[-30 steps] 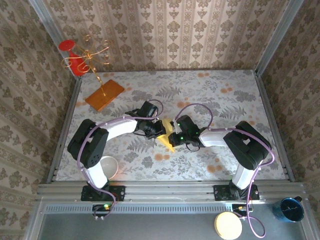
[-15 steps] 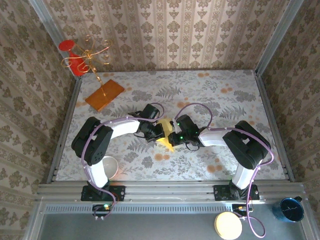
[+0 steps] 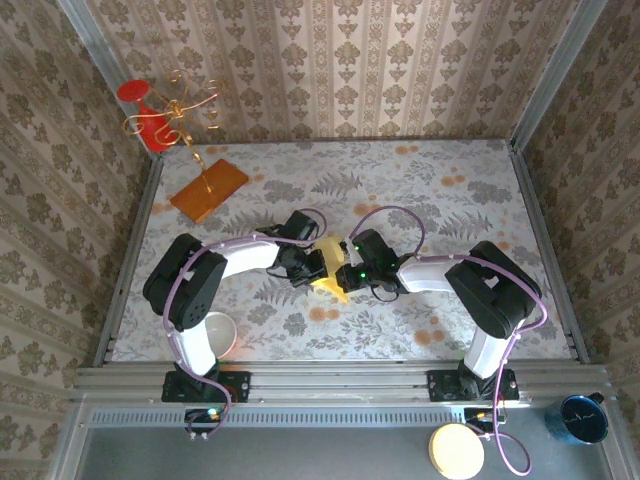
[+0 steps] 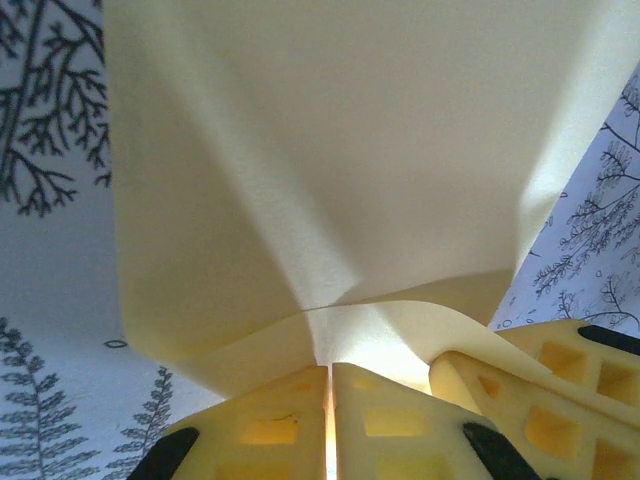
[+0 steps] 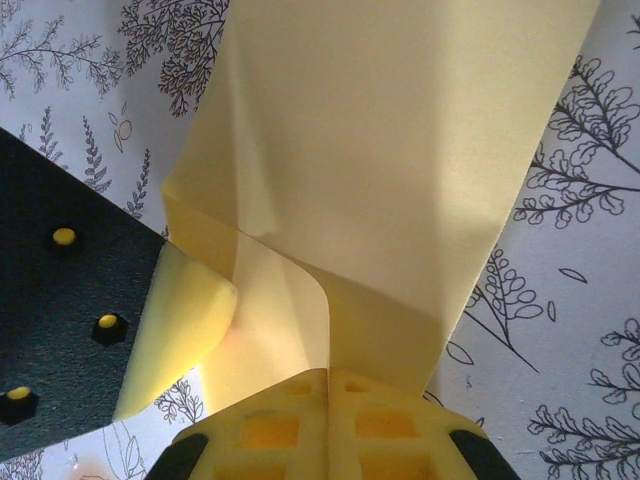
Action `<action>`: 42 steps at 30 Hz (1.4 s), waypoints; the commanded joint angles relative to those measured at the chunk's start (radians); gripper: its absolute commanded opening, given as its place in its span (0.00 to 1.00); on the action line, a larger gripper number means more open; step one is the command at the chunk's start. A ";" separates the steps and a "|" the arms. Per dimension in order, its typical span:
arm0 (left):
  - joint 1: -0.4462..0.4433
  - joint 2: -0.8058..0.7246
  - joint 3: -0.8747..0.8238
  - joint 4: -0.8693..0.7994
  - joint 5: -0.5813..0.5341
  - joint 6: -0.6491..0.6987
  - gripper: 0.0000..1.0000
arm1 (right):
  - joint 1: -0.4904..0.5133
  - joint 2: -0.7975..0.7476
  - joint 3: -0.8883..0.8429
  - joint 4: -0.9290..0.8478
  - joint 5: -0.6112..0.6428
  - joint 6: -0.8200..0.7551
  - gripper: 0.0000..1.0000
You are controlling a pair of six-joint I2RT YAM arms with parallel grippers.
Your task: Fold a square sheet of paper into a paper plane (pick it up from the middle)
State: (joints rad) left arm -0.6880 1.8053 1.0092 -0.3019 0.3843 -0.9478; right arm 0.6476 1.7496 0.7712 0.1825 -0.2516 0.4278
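Facing inward, the right jaws pinch paper [image 4: 320, 150], the left only press on it.

Largely covered in the top view by the left gripper [image 3: 310, 265] and right gripper [image 3: 350, 270]: sheet of paper [image 3: 330, 286], its folds too small to read. Cropped by the upper edge in both wrist views, finger bases cut at the bottom

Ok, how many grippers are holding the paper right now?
1: the left gripper only presses on the paper from its left, the right gripper pinches it from its right, close together at mid-table.
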 commanded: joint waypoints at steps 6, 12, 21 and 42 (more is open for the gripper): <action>-0.006 0.040 -0.020 -0.046 -0.048 -0.025 0.10 | -0.008 -0.006 0.021 -0.077 0.002 0.040 0.16; -0.004 0.049 -0.031 -0.046 -0.061 -0.042 0.09 | -0.027 -0.094 0.069 -0.213 0.046 0.109 0.36; -0.003 0.049 -0.034 -0.037 -0.062 -0.052 0.09 | -0.065 -0.195 0.061 -0.324 -0.018 0.183 0.37; -0.005 0.061 -0.027 -0.040 -0.039 -0.036 0.09 | 0.025 -0.029 0.126 -0.318 -0.211 0.167 0.09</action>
State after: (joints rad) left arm -0.6884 1.8133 1.0088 -0.2989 0.3805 -0.9771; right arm 0.6643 1.7039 0.8696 -0.1108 -0.4316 0.6060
